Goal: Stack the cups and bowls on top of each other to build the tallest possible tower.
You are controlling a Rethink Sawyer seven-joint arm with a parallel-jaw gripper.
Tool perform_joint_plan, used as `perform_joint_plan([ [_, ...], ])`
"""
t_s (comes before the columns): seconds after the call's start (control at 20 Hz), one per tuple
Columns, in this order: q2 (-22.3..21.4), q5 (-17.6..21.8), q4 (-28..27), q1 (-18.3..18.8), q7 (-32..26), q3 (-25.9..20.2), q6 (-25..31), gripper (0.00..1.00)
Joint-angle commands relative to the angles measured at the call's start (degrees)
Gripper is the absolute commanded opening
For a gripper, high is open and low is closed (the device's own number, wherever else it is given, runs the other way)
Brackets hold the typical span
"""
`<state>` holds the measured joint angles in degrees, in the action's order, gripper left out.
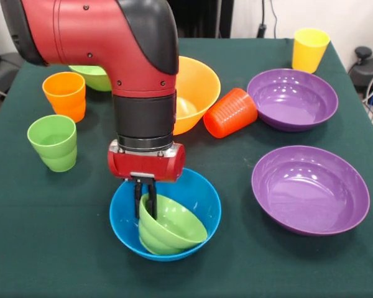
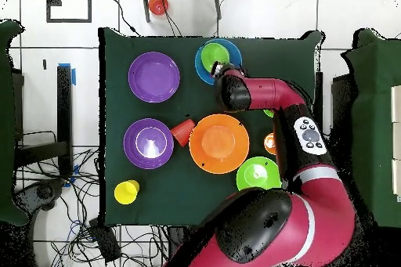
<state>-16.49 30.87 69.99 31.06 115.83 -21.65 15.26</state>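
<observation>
My gripper is shut on the rim of the small light-green bowl, which sits tilted inside the blue bowl near the table's front; the pair also shows in the overhead view. The large orange-yellow bowl stands behind the arm. A red cup lies on its side between it and the far purple bowl. A second purple bowl is at the front right. The orange cup and green cup stand upright at the left, and the yellow cup at the far right. No tower stands.
The medium light-green bowl is half hidden behind the arm at the far left; it shows whole in the overhead view. The dark green table has bare cloth at the front left and front middle.
</observation>
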Motion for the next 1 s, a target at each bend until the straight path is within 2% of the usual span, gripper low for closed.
perform_joint_plan([
  [0.05,2.0,-0.2,4.4,-0.6,6.7,4.5,-0.7,0.00],
  [0.4,2.3,-2.8,5.5,-0.6,7.3,5.6,-0.8,0.00],
  [0.8,4.1,-4.3,5.1,0.0,5.4,6.7,-2.1,0.00],
  [1.0,3.4,-5.1,5.9,0.5,4.4,6.2,-1.9,0.00],
])
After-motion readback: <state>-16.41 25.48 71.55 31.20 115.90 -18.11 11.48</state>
